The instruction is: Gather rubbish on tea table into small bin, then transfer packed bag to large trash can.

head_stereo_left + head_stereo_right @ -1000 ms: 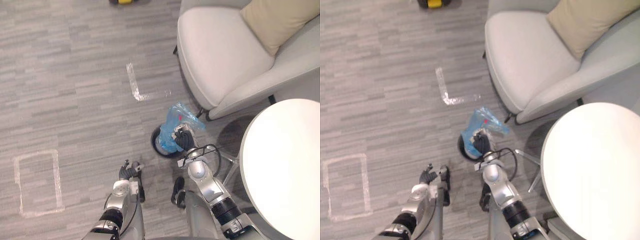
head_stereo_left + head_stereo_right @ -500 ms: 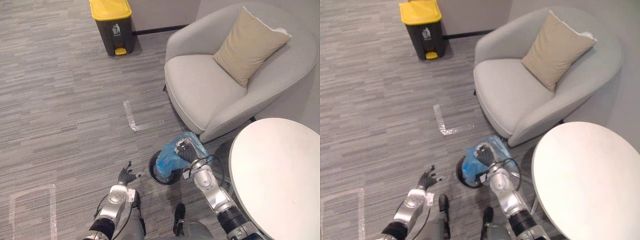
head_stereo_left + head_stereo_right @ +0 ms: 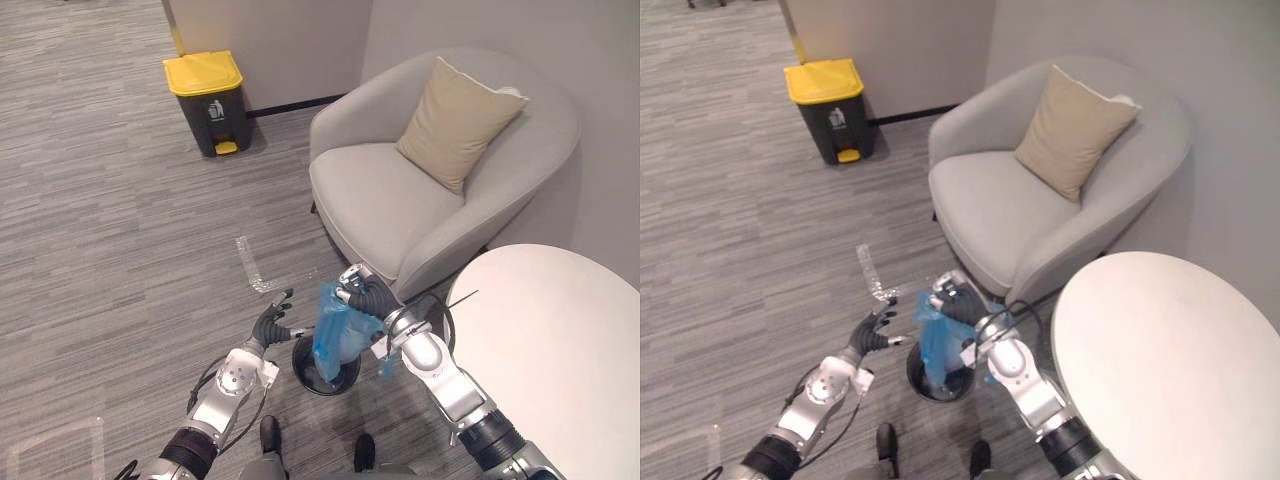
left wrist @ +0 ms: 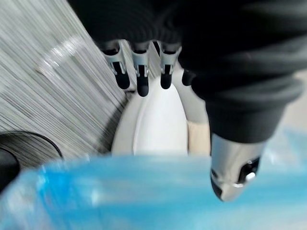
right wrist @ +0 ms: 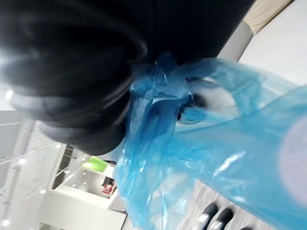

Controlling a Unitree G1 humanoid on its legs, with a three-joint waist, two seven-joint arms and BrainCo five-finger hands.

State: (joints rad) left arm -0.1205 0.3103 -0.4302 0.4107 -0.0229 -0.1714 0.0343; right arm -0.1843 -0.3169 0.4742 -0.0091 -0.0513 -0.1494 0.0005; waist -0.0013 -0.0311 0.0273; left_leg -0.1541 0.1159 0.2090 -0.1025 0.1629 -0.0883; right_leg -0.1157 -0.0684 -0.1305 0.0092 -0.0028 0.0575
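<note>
Left eye view: the right hand (image 3: 368, 297) grips the blue bag (image 3: 333, 335), now lifted from the small bin (image 3: 325, 380); left hand (image 3: 270, 325) spread, empty. Next stop, likely: yellow-lidded trash can (image 3: 210, 100).

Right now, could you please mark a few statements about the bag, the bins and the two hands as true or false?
1. The right hand is shut on the blue bag. True.
2. A beige cushion leans against the back of the armchair. True.
3. The blue bag lies on the armchair's seat. False: it hangs from the right hand over the small bin.
4. The left hand grips the small bin's rim. False: its fingers are spread and hold nothing, and the hand is beside the bin.
5. The large trash can has a yellow lid. True.
</note>
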